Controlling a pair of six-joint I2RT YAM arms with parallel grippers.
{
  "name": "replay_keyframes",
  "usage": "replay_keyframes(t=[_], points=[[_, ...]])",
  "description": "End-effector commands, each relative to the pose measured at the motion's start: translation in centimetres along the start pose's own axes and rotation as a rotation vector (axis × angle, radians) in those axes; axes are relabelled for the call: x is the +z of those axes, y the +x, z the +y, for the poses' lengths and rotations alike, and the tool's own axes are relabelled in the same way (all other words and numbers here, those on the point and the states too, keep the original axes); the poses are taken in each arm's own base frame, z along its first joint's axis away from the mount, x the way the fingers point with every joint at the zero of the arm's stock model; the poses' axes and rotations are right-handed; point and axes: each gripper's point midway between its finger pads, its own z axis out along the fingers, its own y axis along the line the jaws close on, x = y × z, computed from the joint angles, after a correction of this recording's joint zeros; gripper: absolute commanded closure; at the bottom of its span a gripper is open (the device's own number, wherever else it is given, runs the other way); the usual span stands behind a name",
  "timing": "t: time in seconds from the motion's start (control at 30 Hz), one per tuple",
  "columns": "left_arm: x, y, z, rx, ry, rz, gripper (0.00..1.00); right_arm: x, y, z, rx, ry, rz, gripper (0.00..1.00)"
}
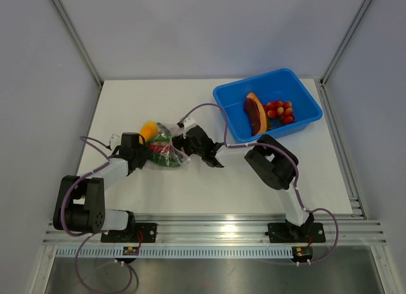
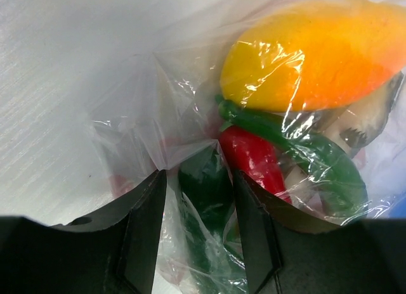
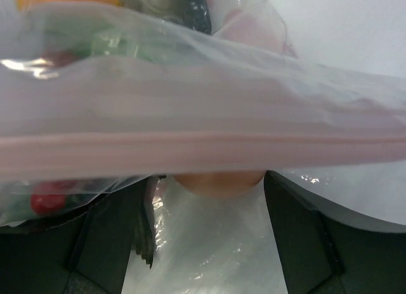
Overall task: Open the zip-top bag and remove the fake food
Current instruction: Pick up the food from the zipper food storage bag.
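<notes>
1. Counter [image 1: 190,186]: white, carrying everything listed below.

2. Blue bin [image 1: 235,94]: set at the far right of the counter, well apart from the bag. An orange-brown wedge [image 1: 255,113] and a cluster of red tomatoes [image 1: 280,111] are held inside it.

3. Zip-top bag [image 1: 166,151]: laid on the left part of the counter, between the two hands. Its pinkish zip strip [image 3: 203,148] is turned towards the right arm. Whether the strip is sealed or parted cannot be told.

4. Left hand [image 2: 200,180]: closed on a gathered fold of the bag, with a green piece caught inside the fold.

5. Right hand [image 3: 206,192]: held open, its jaws standing wide below the zip strip with nothing pinched.

6. Fake food [image 1: 150,129], in the bag: a yellow fruit [image 2: 317,53], a green cucumber [image 2: 330,164] and a red chili [image 2: 254,154] are seen through the plastic.

Progress, as judged: the task is partly done. Two kinds of piece are accounted for in the bin, while several are yet to be taken out of the bag.
</notes>
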Motion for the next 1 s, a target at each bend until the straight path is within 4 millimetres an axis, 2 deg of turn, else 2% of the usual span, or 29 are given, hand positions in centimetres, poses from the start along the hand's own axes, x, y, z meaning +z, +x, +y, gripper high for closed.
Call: replay_keyframes(t=[0.0,0.33,0.63,0.83,0.9,0.97], points=[[0.0,1.2,0.2,0.034,0.004,0.048,0.51,0.4,-3.2,0.3,0.028,0.036,-0.131,0.16],[0.0,1.2,0.2,0.037,0.004,0.044,0.51,1.3,-3.1,-0.4,0.061,0.077,-0.163,0.19],[-0.1,1.2,0.1,0.037,0.006,0.047,0.51,1.4,-2.7,-0.8,0.067,0.093,-0.164,0.44],[-0.1,1.2,0.0,0.022,0.012,0.047,0.51,0.6,-3.7,-1.3,0.087,0.124,-0.222,0.53],[-0.2,1.1,0.0,0.02,0.011,0.043,0.51,0.3,-3.7,-1.7,0.091,0.141,-0.228,0.5],[-0.3,1.0,0.0,0.021,0.011,0.038,0.51,0.3,-3.9,-1.7,0.089,0.141,-0.223,0.35]])
